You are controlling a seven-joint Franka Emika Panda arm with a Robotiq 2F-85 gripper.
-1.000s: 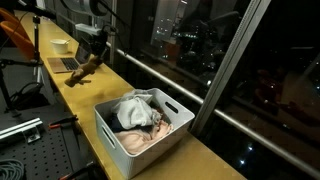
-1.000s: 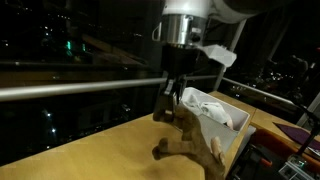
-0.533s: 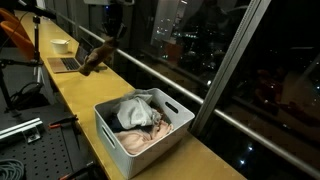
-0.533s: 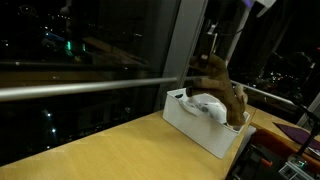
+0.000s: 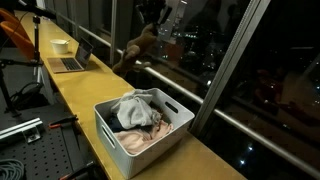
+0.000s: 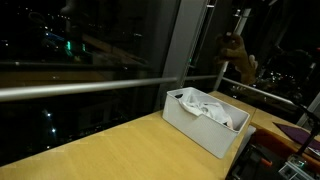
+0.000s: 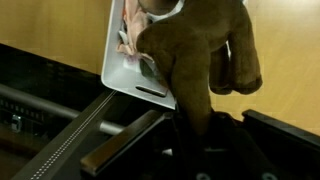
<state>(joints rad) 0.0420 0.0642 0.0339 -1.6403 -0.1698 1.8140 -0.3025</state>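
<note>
fingers (image 7: 196,128): narrow, clamped on the brown plush toy (image 5: 133,55), whose body dangles free below them.
toy: high in the air on the window side of the white bin (image 5: 108,135), well above the desk (image 5: 75,95).
change: a second ago it hung low over the desk, far from the bin toward the laptop (image 5: 72,62); now it is up and nearer the bin.
meaning: my grip alone carries the toy, and the bin shows beneath it in my wrist view.
bin: heaped with pale cloth (image 5: 135,108).
</note>
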